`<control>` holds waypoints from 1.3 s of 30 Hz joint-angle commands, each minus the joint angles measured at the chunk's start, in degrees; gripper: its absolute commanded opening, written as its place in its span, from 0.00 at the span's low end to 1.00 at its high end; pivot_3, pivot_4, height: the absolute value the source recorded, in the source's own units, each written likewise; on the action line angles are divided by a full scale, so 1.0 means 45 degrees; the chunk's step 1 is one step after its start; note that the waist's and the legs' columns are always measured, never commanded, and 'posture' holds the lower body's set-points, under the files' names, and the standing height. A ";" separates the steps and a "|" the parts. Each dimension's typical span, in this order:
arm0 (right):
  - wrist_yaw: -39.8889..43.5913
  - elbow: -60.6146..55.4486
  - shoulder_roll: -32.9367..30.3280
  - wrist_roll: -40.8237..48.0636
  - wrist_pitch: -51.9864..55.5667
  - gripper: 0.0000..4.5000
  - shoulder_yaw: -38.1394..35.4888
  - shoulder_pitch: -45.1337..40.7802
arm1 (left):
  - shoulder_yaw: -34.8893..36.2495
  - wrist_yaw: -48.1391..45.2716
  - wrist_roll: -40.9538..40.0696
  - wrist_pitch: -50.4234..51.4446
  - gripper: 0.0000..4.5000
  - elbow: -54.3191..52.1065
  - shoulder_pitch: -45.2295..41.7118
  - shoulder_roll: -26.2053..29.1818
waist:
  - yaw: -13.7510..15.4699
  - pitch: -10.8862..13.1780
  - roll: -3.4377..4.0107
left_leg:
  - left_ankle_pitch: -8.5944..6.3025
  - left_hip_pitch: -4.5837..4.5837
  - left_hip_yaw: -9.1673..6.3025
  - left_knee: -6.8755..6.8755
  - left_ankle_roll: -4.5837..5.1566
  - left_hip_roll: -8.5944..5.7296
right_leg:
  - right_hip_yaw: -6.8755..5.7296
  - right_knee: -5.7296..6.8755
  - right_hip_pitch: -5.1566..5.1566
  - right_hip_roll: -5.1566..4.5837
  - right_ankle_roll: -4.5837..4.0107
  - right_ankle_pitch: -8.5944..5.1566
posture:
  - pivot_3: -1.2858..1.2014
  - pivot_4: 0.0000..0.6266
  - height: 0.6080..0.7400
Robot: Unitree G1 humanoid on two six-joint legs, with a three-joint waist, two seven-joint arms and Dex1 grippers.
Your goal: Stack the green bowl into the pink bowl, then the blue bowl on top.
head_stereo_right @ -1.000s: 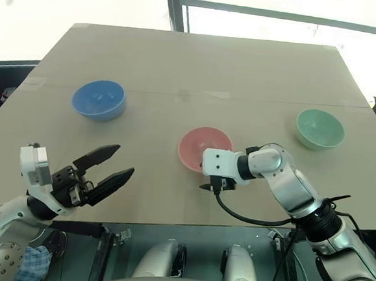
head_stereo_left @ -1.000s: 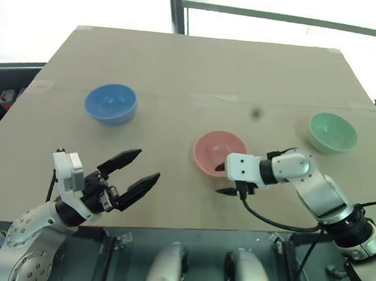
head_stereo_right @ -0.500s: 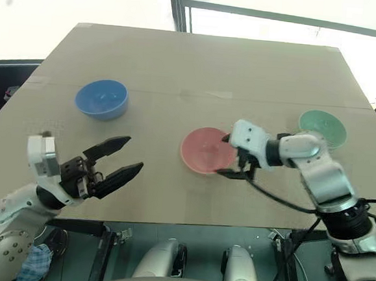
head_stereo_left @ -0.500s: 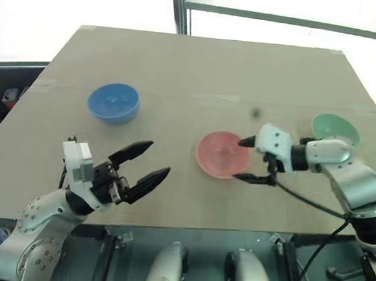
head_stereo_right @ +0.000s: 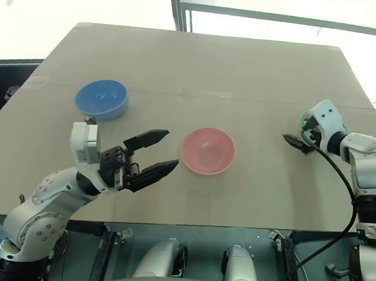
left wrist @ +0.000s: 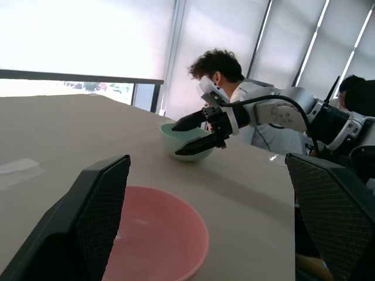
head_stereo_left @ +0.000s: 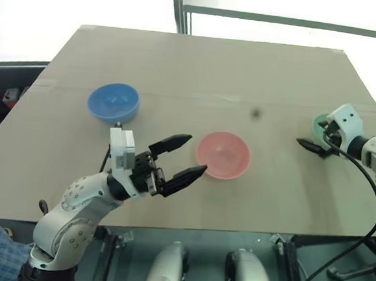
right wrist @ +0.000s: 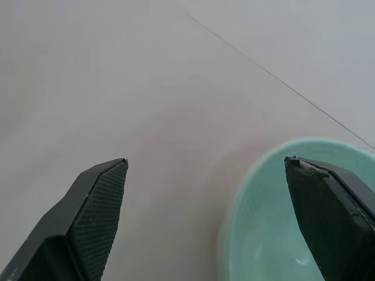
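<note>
The counter [head_stereo_left: 200,70] is a wide, flat, matte tan board. Three small round smooth bowls sit apart on it. The pink bowl [head_stereo_left: 223,155] lies just ahead of the open left hand [head_stereo_left: 181,157]. The blue bowl [head_stereo_left: 113,103] sits beyond that hand's wrist. The green bowl [left wrist: 187,140] is at the right hand [head_stereo_left: 313,142], whose textured black fingers [right wrist: 96,202] spread wide over its rim, holding nothing.

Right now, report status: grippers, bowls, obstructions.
Both grippers open, empty. Right gripper at green bowl rim, one finger over it. Pink bowl, blue bowl apart, unstacked. Nothing between them.
</note>
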 commanded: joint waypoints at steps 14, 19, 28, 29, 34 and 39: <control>-0.1250 0.1511 0.0052 -0.0875 -0.0469 0.66 0.0077 0.0023 | -0.0806 0.0287 0.1544 0.0055 1.00 0.0190 -0.0946 0.0107 | 0.0073 0.0004 0.0006 | 0.0001 0.0001 0.0000 0.0008 0.0001 -0.0005 | 0.0005 -0.0001 0.0006 0.0003 0.0003 0.0001 | 0.52 0.24 1.00; -0.1240 0.1228 0.0092 -0.0769 -0.0399 0.23 0.0012 0.0196 | -0.0769 0.0156 0.1657 -0.0146 1.00 0.0317 -0.0962 -0.0037 | 0.0082 0.0004 0.0006 | 0.0001 0.0001 -0.0002 0.0009 0.0000 -0.0004 | 0.0004 0.0000 0.0007 0.0004 0.0003 0.0000 | 0.52 0.24 1.00; -0.1280 0.0704 0.0189 -0.0747 -0.0627 0.00 0.0014 0.0605 | -0.0549 -0.0215 0.1734 -0.0405 1.00 0.0378 -0.0662 0.0019 | 0.0073 -0.0007 -0.0010 | 0.0002 0.0022 -0.0002 0.0017 -0.0002 0.0002 | 0.0004 0.0009 0.0026 0.0007 0.0003 0.0001 | 0.52 0.24 1.00; -0.1268 0.0510 0.0170 -0.0867 -0.0833 0.00 0.0148 0.0669 | -0.0445 -0.0312 0.1688 -0.0438 1.00 0.0414 -0.0607 0.0074 | 0.0071 -0.0007 -0.0010 | 0.0002 0.0022 -0.0003 0.0018 -0.0002 0.0002 | 0.0005 0.0010 0.0026 0.0007 0.0003 0.0000 | 0.52 0.24 1.00; -0.0208 -0.2982 0.0150 -0.0697 -0.0805 0.00 0.1087 0.0934 | 0.0226 -0.0978 0.1667 -0.0738 1.00 0.0814 -0.0352 0.0551 | -0.0001 0.0007 0.0014 | 0.0002 0.0018 -0.0001 0.0010 -0.0003 0.0010 | 0.0004 0.0013 0.0011 0.0012 0.0003 0.0000 | 0.52 0.24 1.00; 0.1679 -0.7880 -0.0132 0.0219 0.0551 0.00 0.2557 0.0553 | 0.1078 -0.1743 0.1529 -0.1045 1.00 0.1361 -0.0010 0.1046 | 0.0012 0.0023 0.0039 | 0.0002 0.0007 -0.0019 0.0005 -0.0004 0.0014 | -0.0009 0.0012 0.0001 0.0012 0.0006 -0.0002 | 0.52 0.24 1.00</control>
